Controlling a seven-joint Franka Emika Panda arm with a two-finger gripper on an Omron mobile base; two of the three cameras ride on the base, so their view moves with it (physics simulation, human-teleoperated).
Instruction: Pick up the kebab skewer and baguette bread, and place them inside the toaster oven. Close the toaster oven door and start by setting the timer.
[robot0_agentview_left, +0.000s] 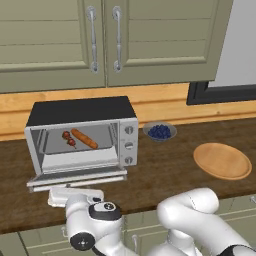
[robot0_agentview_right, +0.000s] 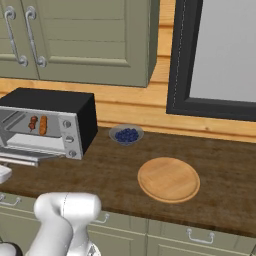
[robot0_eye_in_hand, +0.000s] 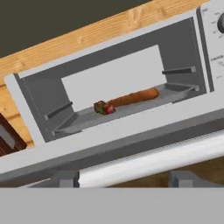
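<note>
At the left of the left base view the toaster oven (robot0_agentview_left: 82, 135) stands on the dark wooden desk (robot0_agentview_left: 165, 175) with its chamber exposed; the kebab skewer (robot0_agentview_left: 69, 139) and the baguette bread (robot0_agentview_left: 84, 138) lie side by side on the tray inside, the skewer to the left, touching or nearly so. The toaster oven door (robot0_agentview_left: 77, 179) hangs dropped open below the chamber, its silver bar handle (robot0_eye_in_hand: 153, 158) crossing the lower part of the hand view just above the two dark finger tips of the gripper (robot0_eye_in_hand: 124, 179). The jaws stand apart, one tip on each side of centre, holding nothing. Loading looks finished, so the step in hand is likely closing the door. To do it well, the tips should come under the bar near its middle and push up and inward along the door's arc, squarely rather than at one end, so the door does not twist or slip off. Further right sit the three knobs (robot0_agentview_left: 129, 145), a bowl of blueberries (robot0_agentview_left: 159, 131) and a round wooden board (robot0_agentview_left: 222, 160), the latter well apart from the oven.
</note>
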